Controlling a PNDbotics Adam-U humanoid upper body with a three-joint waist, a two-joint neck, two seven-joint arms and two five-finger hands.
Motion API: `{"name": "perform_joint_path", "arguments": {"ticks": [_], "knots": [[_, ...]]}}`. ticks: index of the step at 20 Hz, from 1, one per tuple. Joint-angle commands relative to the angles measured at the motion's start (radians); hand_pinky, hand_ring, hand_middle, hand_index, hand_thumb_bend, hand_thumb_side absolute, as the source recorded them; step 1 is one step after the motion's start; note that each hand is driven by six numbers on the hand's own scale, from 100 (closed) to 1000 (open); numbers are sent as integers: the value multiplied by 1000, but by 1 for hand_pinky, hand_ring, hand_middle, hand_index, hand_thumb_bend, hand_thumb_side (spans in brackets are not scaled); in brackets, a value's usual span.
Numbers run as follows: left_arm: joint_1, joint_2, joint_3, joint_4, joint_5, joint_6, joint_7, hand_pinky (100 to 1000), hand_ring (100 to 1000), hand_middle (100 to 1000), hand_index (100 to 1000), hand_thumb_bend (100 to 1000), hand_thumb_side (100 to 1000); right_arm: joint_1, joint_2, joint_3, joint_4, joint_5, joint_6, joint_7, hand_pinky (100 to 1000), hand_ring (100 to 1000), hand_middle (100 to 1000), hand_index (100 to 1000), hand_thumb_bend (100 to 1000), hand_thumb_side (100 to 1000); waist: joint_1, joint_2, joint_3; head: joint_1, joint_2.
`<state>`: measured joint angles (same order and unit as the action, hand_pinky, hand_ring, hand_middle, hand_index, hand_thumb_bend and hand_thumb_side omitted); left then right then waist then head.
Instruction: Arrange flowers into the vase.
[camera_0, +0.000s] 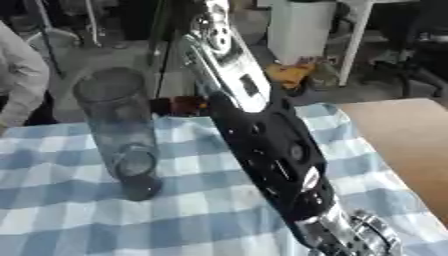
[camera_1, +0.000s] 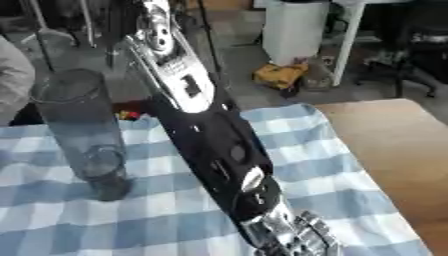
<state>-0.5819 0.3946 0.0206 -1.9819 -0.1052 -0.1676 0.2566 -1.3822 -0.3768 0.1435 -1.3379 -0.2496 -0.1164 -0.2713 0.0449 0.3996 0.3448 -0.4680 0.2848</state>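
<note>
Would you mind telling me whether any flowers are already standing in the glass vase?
No, the clear glass vase stands upright on the checked cloth with nothing showing inside it.

A blue-and-white checked cloth (camera_0: 79, 220) covers the counter across the lower half of the frame. At the right edge the bare light-brown wooden counter top (camera_0: 407, 135) shows beyond the cloth. On the grey floor behind, upper centre, lies a yellow-and-black object (camera_1: 280, 76) that cannot be made out. A white boxy cabinet (camera_0: 300, 29) stands in the upper right. At the far left edge a person's light grey sleeve (camera_0: 19, 82) enters the frame.
</note>
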Motion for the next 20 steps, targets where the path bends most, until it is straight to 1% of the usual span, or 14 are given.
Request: {"name": "perform_joint_path", "arguments": {"ticks": [1, 4, 8, 13, 17, 20], "knots": [[-12, 8, 10, -18, 6, -3, -1, 690, 998, 979, 1000, 100, 1000, -32, -1, 5, -30, 17, -10, 8, 100, 100, 100, 100, 100, 351, 5, -32, 7, -20, -19], [-11, 6, 9, -18, 7, -3, -2, 690, 998, 979, 1000, 100, 1000, -31, 3, 8, -30, 36, -15, 12, 100, 100, 100, 100, 100, 354, 5, -32, 12, -34, -22], [-10, 3, 10, -18, 8, -4, -1, 691, 998, 979, 1000, 100, 1000, -29, 12, 13, -27, 50, -22, 21, 100, 100, 100, 100, 100, 355, 5, -33, 18, -33, -24], [-11, -3, 10, -18, 9, -5, -2, 692, 998, 979, 1000, 100, 1000, -28, 33, 15, -36, 78, -43, 28, 100, 100, 100, 100, 100, 361, 7, -35, 29, -43, -38], [-10, -8, 9, -18, 12, -6, -3, 691, 998, 979, 1000, 100, 1000, -24, 49, 7, -43, 163, -73, 19, 100, 100, 100, 100, 100, 368, 7, -35, 39, -79, -44], [-9, -10, 10, -18, 13, -6, -3, 691, 998, 978, 1000, 100, 1000, -20, 60, 5, -38, 227, -86, 13, 100, 100, 100, 100, 100, 371, 8, -34, 44, -106, -42]]}}
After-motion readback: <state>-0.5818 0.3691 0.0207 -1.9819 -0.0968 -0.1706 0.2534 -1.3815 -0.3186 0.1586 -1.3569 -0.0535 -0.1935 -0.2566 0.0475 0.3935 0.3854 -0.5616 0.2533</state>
